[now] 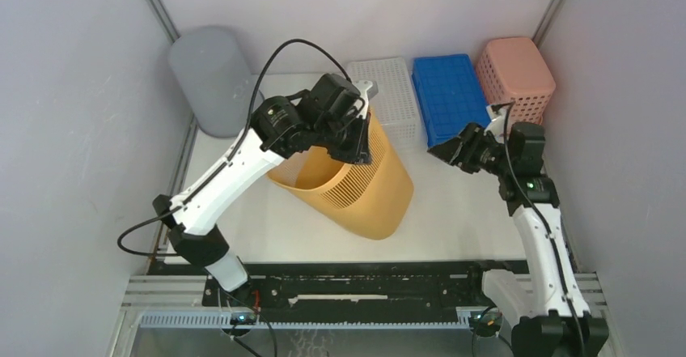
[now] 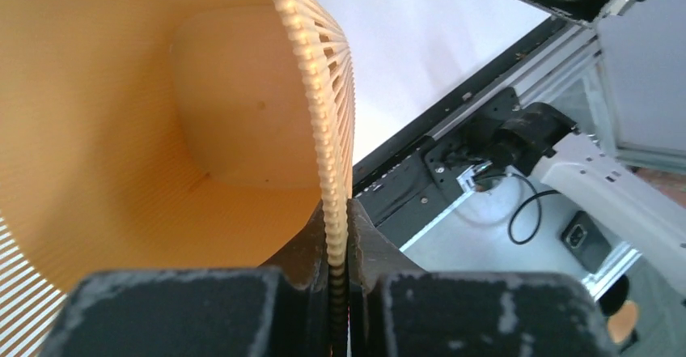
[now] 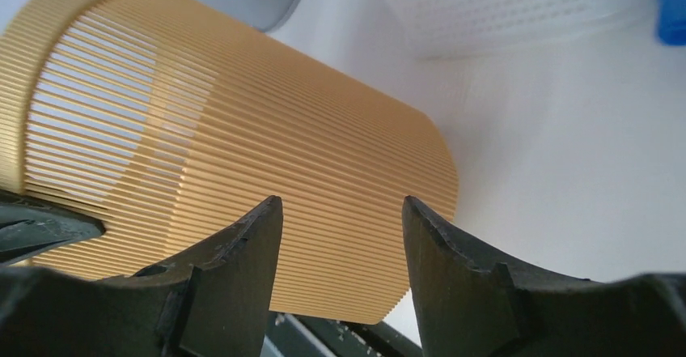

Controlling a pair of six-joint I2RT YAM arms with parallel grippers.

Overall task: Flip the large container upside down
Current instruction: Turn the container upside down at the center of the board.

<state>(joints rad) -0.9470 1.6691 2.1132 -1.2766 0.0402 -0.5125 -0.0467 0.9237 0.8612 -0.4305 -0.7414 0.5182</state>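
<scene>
On table (image 1: 469,211) | left gripper (image 2: 338,248) clamps tilted container (image 1: 368,191) by rim; right gripper (image 3: 341,211) apart

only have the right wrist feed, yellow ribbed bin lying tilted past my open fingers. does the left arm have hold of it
observer: Yes. The left gripper is shut on the rim of the yellow bin, with the slatted wall pinched between its fingers.
operator: where's the mouth facing
observer: Toward the left arm's side in the top view. The closed base points to the near right.
operator: anything inside
observer: No. The left wrist view looks straight in and shows only bare walls and floor.
</scene>
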